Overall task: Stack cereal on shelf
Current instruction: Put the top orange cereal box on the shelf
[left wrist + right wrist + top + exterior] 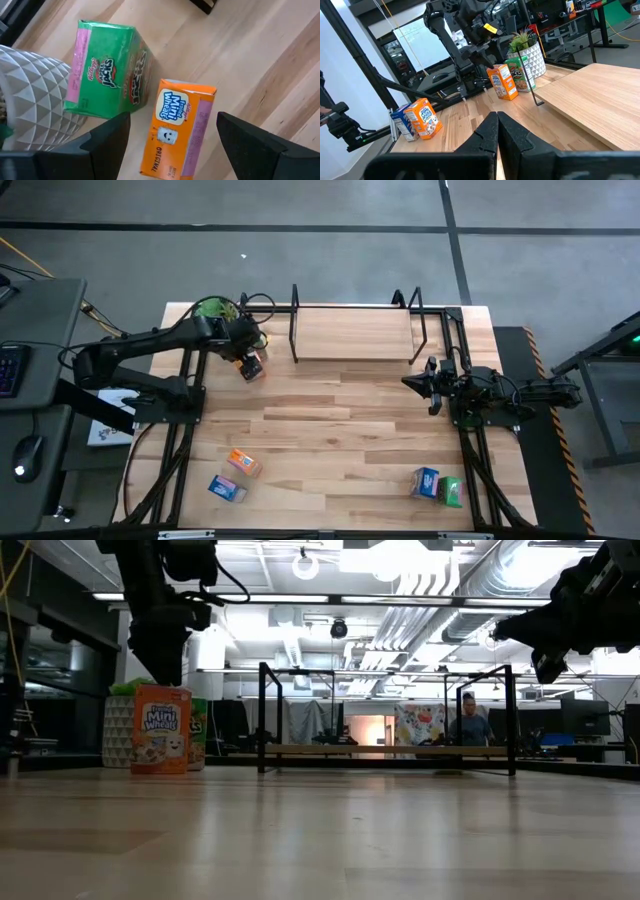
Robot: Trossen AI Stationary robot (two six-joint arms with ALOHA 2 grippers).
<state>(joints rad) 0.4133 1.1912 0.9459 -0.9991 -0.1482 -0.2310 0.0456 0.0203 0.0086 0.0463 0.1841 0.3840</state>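
An orange cereal box (175,130) stands upright on its bottom end at the table's far left (253,368). A green cereal box (107,67) stands upright just behind it, beside a potted plant. My left gripper (174,117) hangs open over the orange box and points steeply down. One finger is on each side of the box's top, clear of it (170,675). The shelf (370,332), black rods with a pale board, stands at the far middle. My right gripper (412,383) waits shut and level at the right, touching nothing.
The plant's white pot (30,100) stands close behind the green box. An orange box (243,463) and a blue box (227,488) lie near the front left. A blue box (425,481) and a green box (451,492) lie front right. A person (468,725) stands far behind the table.
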